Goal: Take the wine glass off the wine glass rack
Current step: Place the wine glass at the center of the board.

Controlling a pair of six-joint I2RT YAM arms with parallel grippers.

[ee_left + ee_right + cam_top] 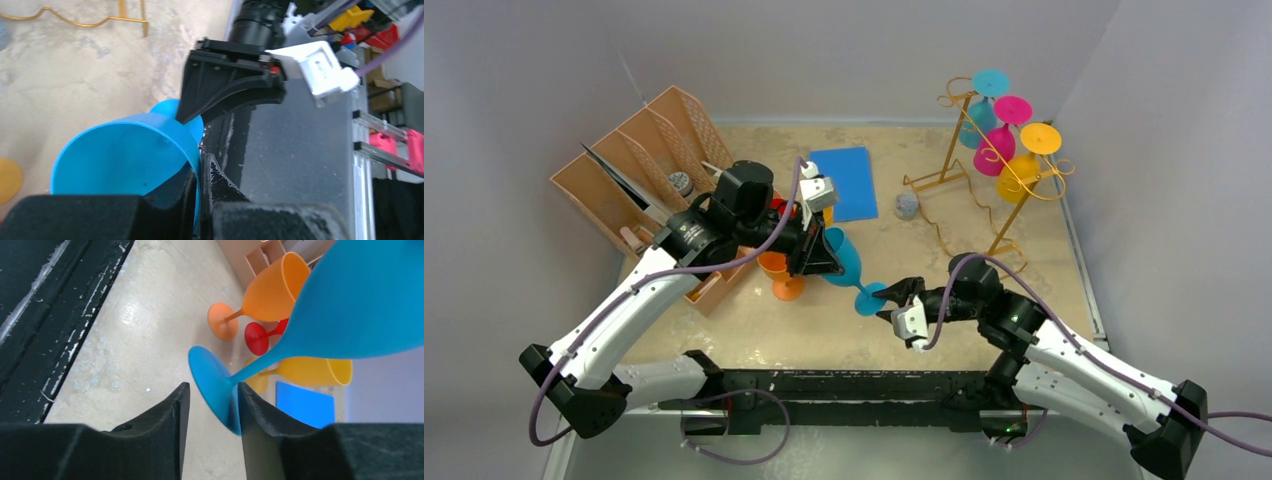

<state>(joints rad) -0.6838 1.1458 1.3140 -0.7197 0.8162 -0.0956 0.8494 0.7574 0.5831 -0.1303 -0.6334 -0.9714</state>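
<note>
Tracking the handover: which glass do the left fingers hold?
The blue glass, tilted in mid-air, bowl rim pinched by the left fingers; the orange one stands on the table, the magenta one hangs on the rack.

Robotics lab test cell: white panels [844, 50] wall a sandy tabletop [754, 325]; twin robot arms [639, 300] bolted at 6 o'clock.

Nothing legible; marking on white block [320, 67] perhaps lettering.

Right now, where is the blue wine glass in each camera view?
Top external: blue wine glass at centre, tilted.
Left wrist: lower left, bowl opening facing the camera.
Right wrist: bowl at upper right, foot at lower centre.
Shared landmark: the right gripper at the glass's foot.
</note>
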